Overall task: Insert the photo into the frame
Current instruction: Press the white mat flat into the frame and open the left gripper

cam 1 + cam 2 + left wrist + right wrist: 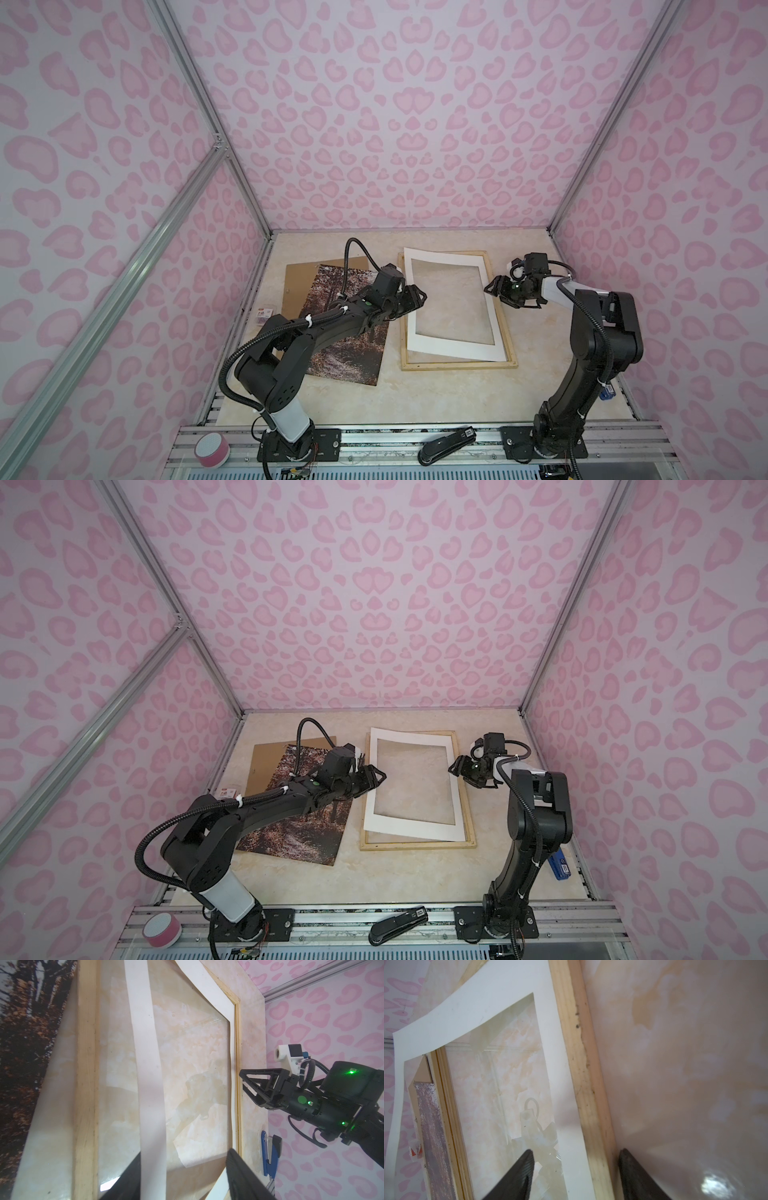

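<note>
On the table (457,395), the brown-orange forest photo (353,357) lies face-up.

Desk (457,399): pale cream top, marbled with beige blotches, glossy.

Frame (459,365) lies flat right of centre, long sides running front to back. The marbling shows through its middle.

Left of it, past a narrow strip of bare top, the photo (353,357) lies print up and skewed. Its far part overlaps a brown backing board (297,286) lying flat beneath.

Small red-and-white packet (266,319) sits at the left edge, near the board.

Blue stapler (559,865) at the right edge, well apart from the frame.
</note>
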You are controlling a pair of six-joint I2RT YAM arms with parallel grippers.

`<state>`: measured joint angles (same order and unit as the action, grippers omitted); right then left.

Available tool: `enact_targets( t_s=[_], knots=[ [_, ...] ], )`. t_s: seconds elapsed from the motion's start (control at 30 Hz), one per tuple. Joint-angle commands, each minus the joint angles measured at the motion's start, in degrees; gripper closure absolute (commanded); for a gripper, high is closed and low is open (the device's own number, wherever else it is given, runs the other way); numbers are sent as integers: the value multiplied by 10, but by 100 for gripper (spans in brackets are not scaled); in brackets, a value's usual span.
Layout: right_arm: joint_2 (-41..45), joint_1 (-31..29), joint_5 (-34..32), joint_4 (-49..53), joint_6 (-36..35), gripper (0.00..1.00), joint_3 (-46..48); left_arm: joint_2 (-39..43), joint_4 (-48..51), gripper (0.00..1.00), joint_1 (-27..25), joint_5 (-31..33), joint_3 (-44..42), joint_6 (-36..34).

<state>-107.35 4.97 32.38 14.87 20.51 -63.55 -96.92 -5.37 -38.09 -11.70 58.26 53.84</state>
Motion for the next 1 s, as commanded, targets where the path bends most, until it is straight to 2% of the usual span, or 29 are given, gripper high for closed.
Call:
enact_targets(
  t_s=[0.0, 0.3, 0.6, 0.97],
  knots=[
    [0, -1, -6, 5, -3, 34, -3, 2, 4, 38, -4, 8, -1, -4],
    [-1, -1, -6, 3, -4, 35, -2, -5, 18, 38, -17, 24, -1, 5],
    [1, 1, -7, 5, -6, 35, -2, 3, 120, 38, -17, 101, 28, -22],
    [7, 2, -8, 9, -9, 35, -2, 10, 143, 37, -14, 119, 32, -36]
  ],
)
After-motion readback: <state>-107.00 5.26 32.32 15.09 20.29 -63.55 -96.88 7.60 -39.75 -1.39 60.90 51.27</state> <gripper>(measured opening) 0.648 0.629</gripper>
